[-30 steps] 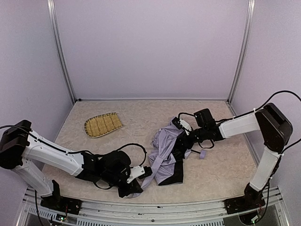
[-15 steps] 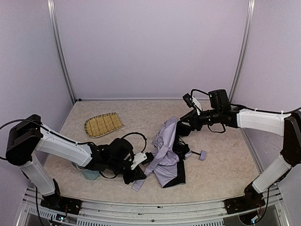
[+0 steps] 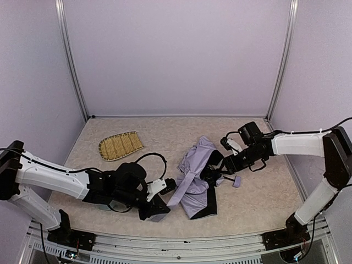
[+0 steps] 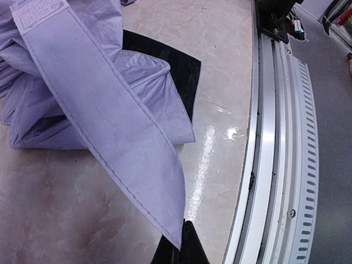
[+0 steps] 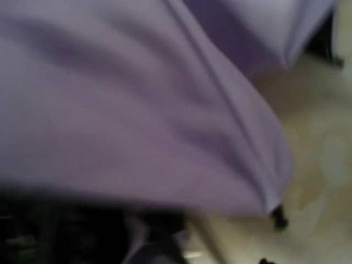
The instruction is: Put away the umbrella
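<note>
The umbrella lies crumpled and part-open at the table's middle, lavender fabric outside, black lining at its near edge. Its small handle knob lies to its right. My left gripper is low by the front edge, shut on the tip of the umbrella's lavender closing strap, which is pinched between the black fingertips. My right gripper is against the umbrella's right side, at the dark lining. The right wrist view is blurred and filled with lavender fabric, and its jaws do not show.
A woven bamboo tray lies at the back left. The metal front rail runs just beside the left gripper. Enclosure walls and posts stand all around the table.
The right arm rose and swung back with the fabric, then came down again against the umbrella's right side. The canopy now stands bunched higher. The left gripper shifted slightly with the strap.
</note>
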Robot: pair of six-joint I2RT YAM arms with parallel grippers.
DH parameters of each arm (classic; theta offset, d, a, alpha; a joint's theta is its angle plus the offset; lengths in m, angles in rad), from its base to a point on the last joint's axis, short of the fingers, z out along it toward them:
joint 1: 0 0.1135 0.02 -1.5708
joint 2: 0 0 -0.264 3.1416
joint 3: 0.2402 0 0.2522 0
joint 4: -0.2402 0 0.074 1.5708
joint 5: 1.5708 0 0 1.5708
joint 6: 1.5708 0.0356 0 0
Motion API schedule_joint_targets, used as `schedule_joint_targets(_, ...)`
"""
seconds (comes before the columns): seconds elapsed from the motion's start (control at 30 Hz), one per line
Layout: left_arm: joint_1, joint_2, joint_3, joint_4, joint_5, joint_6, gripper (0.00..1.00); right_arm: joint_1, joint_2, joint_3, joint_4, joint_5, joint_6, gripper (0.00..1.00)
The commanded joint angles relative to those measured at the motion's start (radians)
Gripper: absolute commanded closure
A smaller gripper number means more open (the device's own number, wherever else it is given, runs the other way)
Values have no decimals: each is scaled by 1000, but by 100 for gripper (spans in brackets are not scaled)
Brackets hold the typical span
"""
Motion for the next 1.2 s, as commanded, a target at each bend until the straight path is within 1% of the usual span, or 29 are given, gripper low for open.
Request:
schedule_joint_targets(0.0, -10, -3, -29, -1, -13, -28, 100, 0, 148, 20, -7, 76, -17, 39)
schedule_joint_targets(0.13, -15, 2, -23, -7, -10, -26, 100, 55, 251, 79, 35, 92, -121, 42)
schedule_joint_targets(0.2, -15, -5, -24, -12, -16, -32, 100, 73, 295, 90, 18, 114, -147, 47)
schedule_joint_targets(0.23, -17, -13, -28, -10, -16, -38, 100, 75, 315, 92, 8, 122, -151, 52)
schedule_joint_targets(0.27, -18, -21, -35, -2, -11, -42, 100, 76, 329, 88, 2, 131, -156, 61)
schedule_joint_targets(0.3, -20, -30, -44, 9, -5, -46, 100, 75, 338, 84, 1, 140, -164, 72)
schedule_joint_targets(0.37, -21, -43, -56, 28, 7, -50, 100, 75, 339, 78, 3, 161, -178, 91)
schedule_joint_targets(0.4, -22, -50, -59, 30, 11, -50, 100, 76, 325, 75, 7, 169, -188, 97)
schedule_joint_targets(0.43, -22, -53, -60, 30, 15, -49, 100, 75, 310, 73, 16, 174, -196, 100)
schedule_joint_targets(0.6, -18, -60, -70, 46, 19, -38, 100, 73, 199, 67, 111, 158, -278, 100)
schedule_joint_targets(0.73, 10, -65, -64, 36, 2, -34, 100, 49, 108, 48, 197, 107, -312, 100)
schedule_joint_targets(0.93, 57, -117, -66, -11, -22, -1, 100, -39, -54, -10, 262, -97, -352, 100)
schedule_joint_targets(1.07, 102, -126, -65, -14, -55, 48, 100, -42, -151, -19, 225, -199, -419, 100)
schedule_joint_targets(1.17, 153, -78, -50, 28, -54, 102, 100, -37, -219, -23, 202, -327, -452, 100)
